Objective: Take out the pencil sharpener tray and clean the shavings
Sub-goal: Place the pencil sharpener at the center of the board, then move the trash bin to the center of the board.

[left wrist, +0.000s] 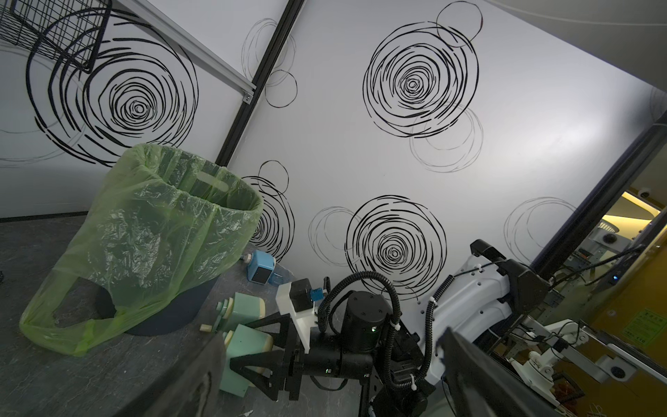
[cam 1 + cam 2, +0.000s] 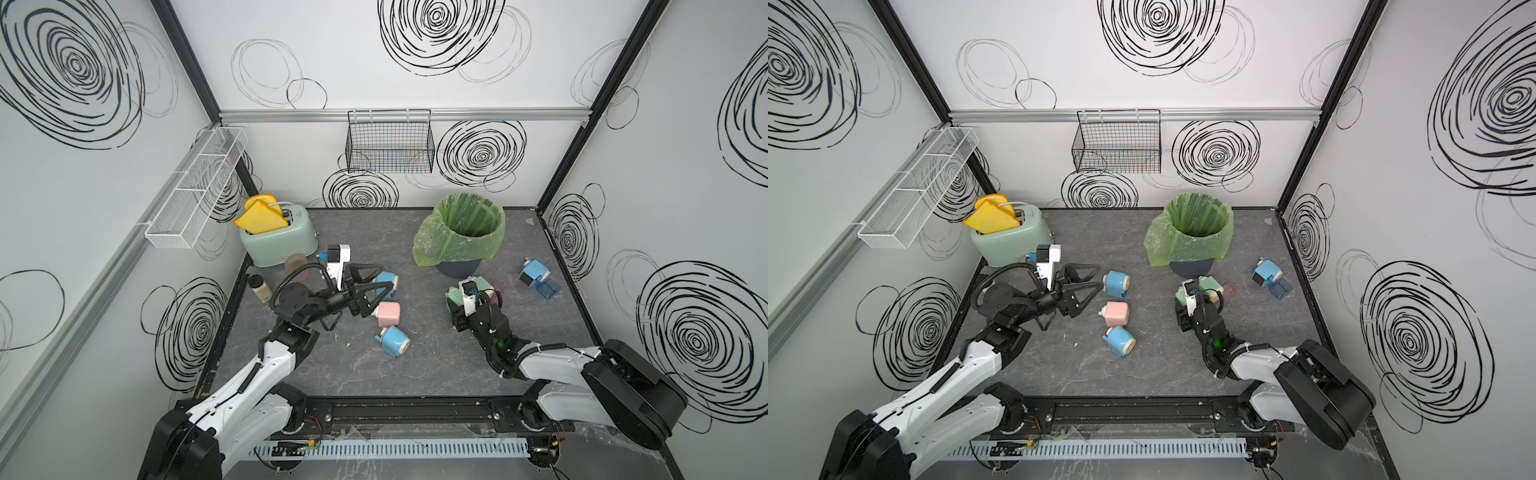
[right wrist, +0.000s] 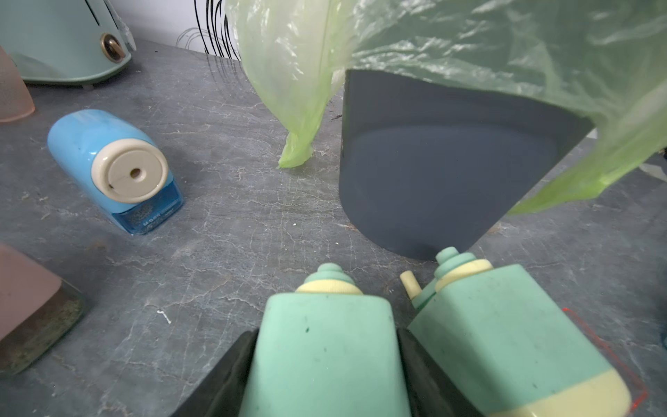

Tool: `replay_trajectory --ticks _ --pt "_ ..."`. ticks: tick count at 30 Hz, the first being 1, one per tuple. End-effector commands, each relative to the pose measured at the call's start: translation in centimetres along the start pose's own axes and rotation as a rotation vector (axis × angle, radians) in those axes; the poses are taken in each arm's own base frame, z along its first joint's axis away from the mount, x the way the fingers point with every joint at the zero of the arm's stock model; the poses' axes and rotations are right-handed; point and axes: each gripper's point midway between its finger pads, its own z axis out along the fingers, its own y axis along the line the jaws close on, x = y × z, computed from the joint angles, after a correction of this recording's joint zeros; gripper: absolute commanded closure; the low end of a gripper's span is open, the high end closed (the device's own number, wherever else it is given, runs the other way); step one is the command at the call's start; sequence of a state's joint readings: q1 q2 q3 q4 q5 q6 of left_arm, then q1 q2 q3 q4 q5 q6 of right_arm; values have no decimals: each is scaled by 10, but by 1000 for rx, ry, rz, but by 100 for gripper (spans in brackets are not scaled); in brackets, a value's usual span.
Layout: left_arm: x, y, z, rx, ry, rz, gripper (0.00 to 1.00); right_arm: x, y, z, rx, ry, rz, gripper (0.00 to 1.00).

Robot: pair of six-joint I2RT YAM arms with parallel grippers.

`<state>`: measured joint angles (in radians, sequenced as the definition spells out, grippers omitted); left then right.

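Right claw (image 3: 325, 336): closest to my wrist lens. Its black pads sat against both flanks of a mint sharpener (image 3: 326, 375), so I read it as gripping that body.
Neighbour: a second mint sharpener (image 3: 505, 332) stood just beside the held one, toward 2 o'clock on the table (image 2: 415, 374).
Bin: the dark bin (image 2: 459, 268) with its green liner (image 2: 432, 245) stood near, at 12 o'clock of both mint bodies.
Trays: a clear red tray (image 2: 496, 287) lay at 3 o'clock of the second mint sharpener. A clear blue tray (image 2: 548, 289) lay just beside the far blue sharpener (image 2: 534, 272), out at the table's 3 o'clock edge.
Shavings: too small for me to pick out. I saw only brownish speckle behind the clear base of the pink sharpener (image 3: 32, 317).
Left claw (image 2: 1100, 275): jaws spread wide, holding nothing, tips just at 9 o'clock of the middle blue sharpener (image 2: 1117, 284). The pink one lay at that sharpener's 6 o'clock.
Toaster (image 2: 278, 241): at 10 o'clock, yellow toast (image 2: 259, 218) leaning out.
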<state>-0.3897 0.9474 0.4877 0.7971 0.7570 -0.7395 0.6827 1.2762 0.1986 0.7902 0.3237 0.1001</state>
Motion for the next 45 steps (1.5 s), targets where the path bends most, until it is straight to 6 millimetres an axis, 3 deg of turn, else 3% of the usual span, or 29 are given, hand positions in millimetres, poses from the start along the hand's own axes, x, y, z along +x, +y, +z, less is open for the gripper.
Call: replay_trajectory --ticks 1,6,11,18,23,30,35,40,45 --pt "-8 10 9 -46 23 5 3 -16 1 4 1 -45 24 28" --pt "-11 26 28 -89 72 -41 3 -13 5 5 -19 -17 22 21" --pt "-14 33 50 -124 108 -56 3 -54 6 -20 -65 -91 81 11" --pt "-12 48 112 -141 198 -115 3 -102 -25 -46 -30 -88 242 6" --pt "-13 59 142 -162 192 -138 3 -140 -73 -59 66 -189 386 1" --pt "-17 99 170 -269 217 -156 3 -180 -150 -9 -18 -171 625 1" --pt "-24 111 160 -306 209 -153 3 -193 -191 31 -171 -201 768 1" --pt "-31 113 141 -327 198 -156 3 -201 -196 73 -399 -189 884 1" --pt "-34 117 114 -370 185 -156 3 -207 -179 90 -529 -183 908 1"
